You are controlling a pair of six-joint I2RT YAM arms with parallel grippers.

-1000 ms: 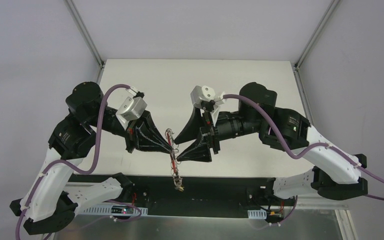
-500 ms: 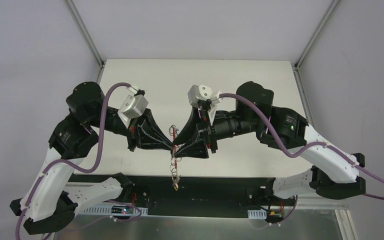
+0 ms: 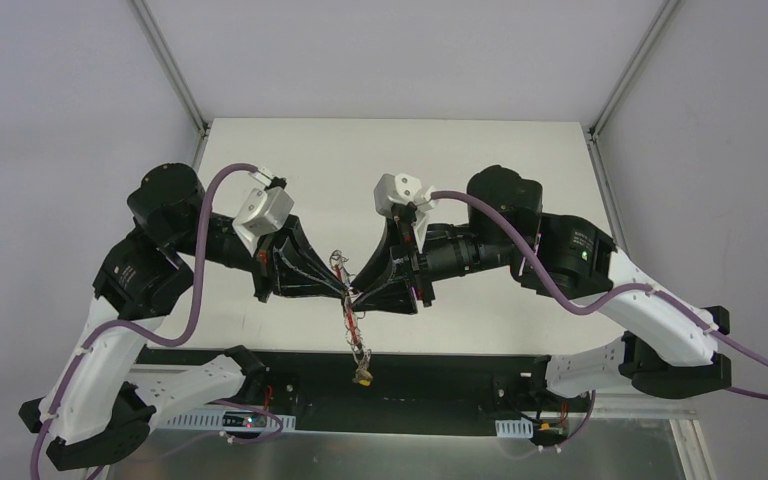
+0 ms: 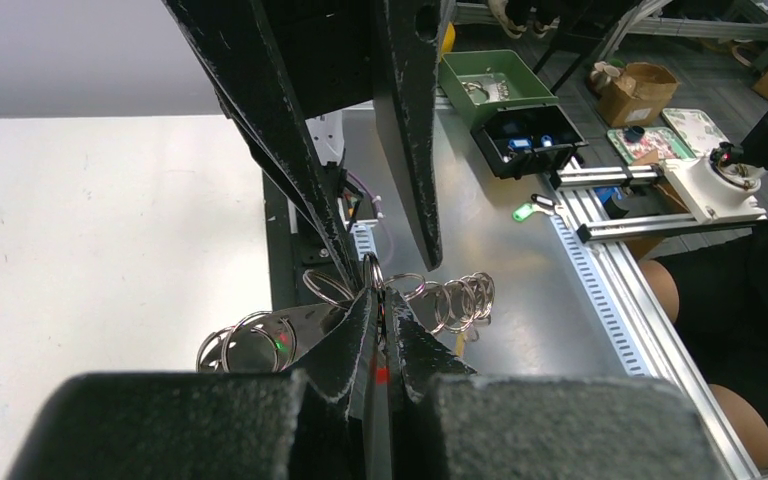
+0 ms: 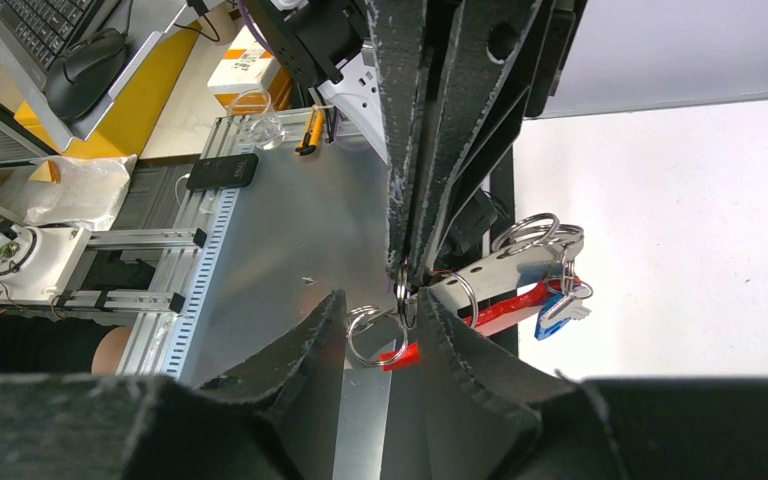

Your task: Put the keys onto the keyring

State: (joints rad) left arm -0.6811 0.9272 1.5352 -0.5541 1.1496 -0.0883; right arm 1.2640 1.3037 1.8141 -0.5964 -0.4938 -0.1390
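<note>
Over the near edge of the white table (image 3: 480, 170), the black two-finger left gripper (image 4: 378, 297) is pinching one thin wire loop, its fingers clenched tight on the metal. From that hold the keyring (image 3: 350, 322), a linked bunch of thin silver wire rings with a curved red strap, is hanging in mid-air towards the arm bases, with its small yellowish tag (image 3: 362, 380) dangling at the lowest point. The black two-finger right gripper (image 5: 380, 300) is meeting it tip to tip, its fingers standing slightly apart and straddling a ring rather than squeezing it. A small metal key with a blue plastic head (image 5: 557, 310) is hanging beside the red strap, seemingly already among the rings. The step in hand looks like steadying the ring for threading. The next move probably calls for the right gripper to close on the neighbouring loop and take over the keyring while the left is letting go. The black-headed key is not making itself out anywhere, the coil's split end is too fine to see, and the fingers are hiding the contact point from above.
</note>
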